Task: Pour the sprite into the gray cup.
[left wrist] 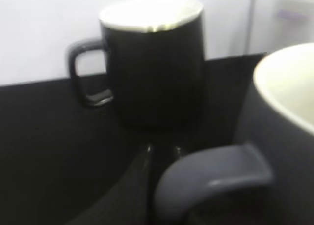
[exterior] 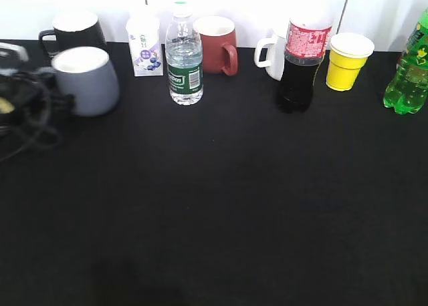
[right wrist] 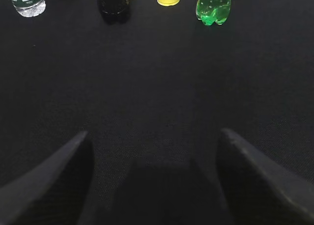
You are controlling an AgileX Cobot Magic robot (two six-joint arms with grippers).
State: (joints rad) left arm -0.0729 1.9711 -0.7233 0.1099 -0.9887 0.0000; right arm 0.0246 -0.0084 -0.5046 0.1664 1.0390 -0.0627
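- Sprite (exterior: 408,69) stands upright at the far right of the back row, untouched; as I judge it, grasping, carrying and tipping the bottle are all left.
- Bright green and see-through, it carries a green-and-yellow label and looks well filled (its cap is cut off by the picture's edge).
- Gray cup (exterior: 85,79) sits at the opposite end, far left, rounded and matte with a white inside; whether it holds anything I cannot tell.
- Left gripper (exterior: 17,105) is a dark blur at the cup's handle (left wrist: 211,178); open or closed, I cannot tell.
- Right gripper (right wrist: 154,185) hovers over bare black table (exterior: 214,212), fingers spread wide with nothing between them, well apart from the bottle.
- Between the two stand a small carton (exterior: 144,45), a water bottle (exterior: 183,59), a red mug (exterior: 215,44), a cola bottle (exterior: 302,62) and a yellow cup (exterior: 348,60).
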